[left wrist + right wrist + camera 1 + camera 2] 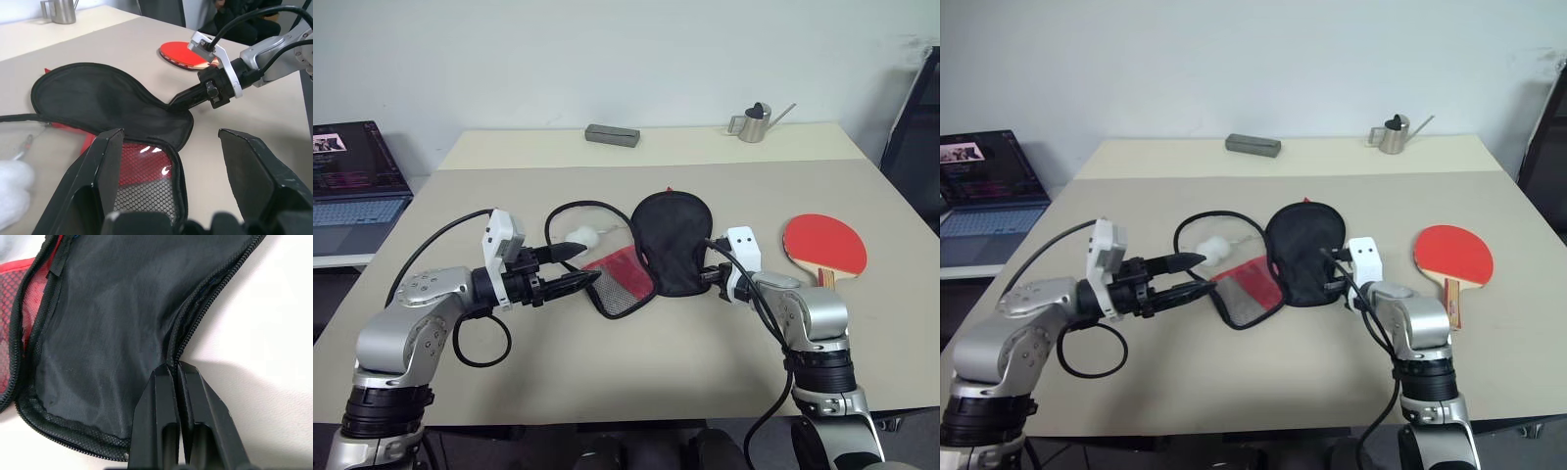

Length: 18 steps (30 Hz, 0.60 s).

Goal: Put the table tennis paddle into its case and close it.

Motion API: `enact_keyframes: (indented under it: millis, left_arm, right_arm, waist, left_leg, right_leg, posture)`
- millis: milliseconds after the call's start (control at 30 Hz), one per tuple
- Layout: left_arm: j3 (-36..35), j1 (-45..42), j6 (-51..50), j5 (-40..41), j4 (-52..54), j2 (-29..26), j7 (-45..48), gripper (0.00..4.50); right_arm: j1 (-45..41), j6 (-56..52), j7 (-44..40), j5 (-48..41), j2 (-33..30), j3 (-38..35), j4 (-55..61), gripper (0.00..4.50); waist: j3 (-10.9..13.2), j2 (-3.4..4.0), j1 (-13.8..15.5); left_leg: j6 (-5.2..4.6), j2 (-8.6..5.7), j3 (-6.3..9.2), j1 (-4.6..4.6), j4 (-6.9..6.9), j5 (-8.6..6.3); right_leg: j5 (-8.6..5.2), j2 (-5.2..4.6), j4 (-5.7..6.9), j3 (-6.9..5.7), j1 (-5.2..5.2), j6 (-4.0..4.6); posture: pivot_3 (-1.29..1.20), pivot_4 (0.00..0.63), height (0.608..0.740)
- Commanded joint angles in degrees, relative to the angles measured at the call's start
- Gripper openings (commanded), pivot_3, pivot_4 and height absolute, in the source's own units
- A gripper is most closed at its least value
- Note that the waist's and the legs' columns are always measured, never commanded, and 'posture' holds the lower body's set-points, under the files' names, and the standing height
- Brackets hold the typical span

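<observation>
Right wrist view: my right pincer point(177, 369) is pinched shut on the zip edge of the case point(672, 240), which lies unzipped mid-table. Left pincer point(579, 266) hangs open over the mesh flap. The paddle point(824, 245) sits near the table's right edge. Risk, I judge: the thin edge slips free, or a pull drags the whole case.

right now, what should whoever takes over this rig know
Right tool: shut, pinching the zipper edge of the case.
Left tool: open, empty, poised over the case's red mesh half.
Case lies unzipped and spread open mid-table, black lining up.
Table tennis paddle lies on the table to the robot's right of the case, untouched.
Done: case opened. Left: put the paddle in, fold shut, zip.
</observation>
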State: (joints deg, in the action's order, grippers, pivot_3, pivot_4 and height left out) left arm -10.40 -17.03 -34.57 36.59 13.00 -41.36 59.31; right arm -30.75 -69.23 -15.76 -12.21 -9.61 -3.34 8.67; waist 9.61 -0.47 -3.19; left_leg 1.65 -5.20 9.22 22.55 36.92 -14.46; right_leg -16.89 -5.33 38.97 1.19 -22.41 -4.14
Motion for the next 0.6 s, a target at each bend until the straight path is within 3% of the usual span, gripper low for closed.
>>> enact_keyframes:
  millis: [33, 600]
  left_arm:
    - [0.29, -0.54, 0.31, 0.65, 2.04, -0.71, 0.26, 3.37]
    - [0.90, -0.89, 0.96, 0.22, 1.42, -0.73, 0.30, 3.37]
  right_arm:
    - [-0.15, -0.11, 0.77, -1.00, 0.04, -0.59, 3.02, 0.03]
    - [-1.83, 3.20, 1.99, -1.53, -3.02, -0.25, -0.09, 0.03]
  waist:
    - [0.00, 0.00, 0.00]
    - [0.00, 0.00, 0.01]
  left_leg:
    - [0.00, 0.00, 0.00, 0.00, 0.00, 0.00]
    - [-0.04, 0.00, -0.01, 0.00, -0.01, -0.02]
  right_leg:
    - [0.00, 0.00, 0.00, 0.00, 0.00, 0.00]
    - [0.00, 0.00, -0.01, 0.00, 0.00, 0.00]
  posture:
    - [0.00, 0.150, 0.740]
    - [0.00, 0.150, 0.740]
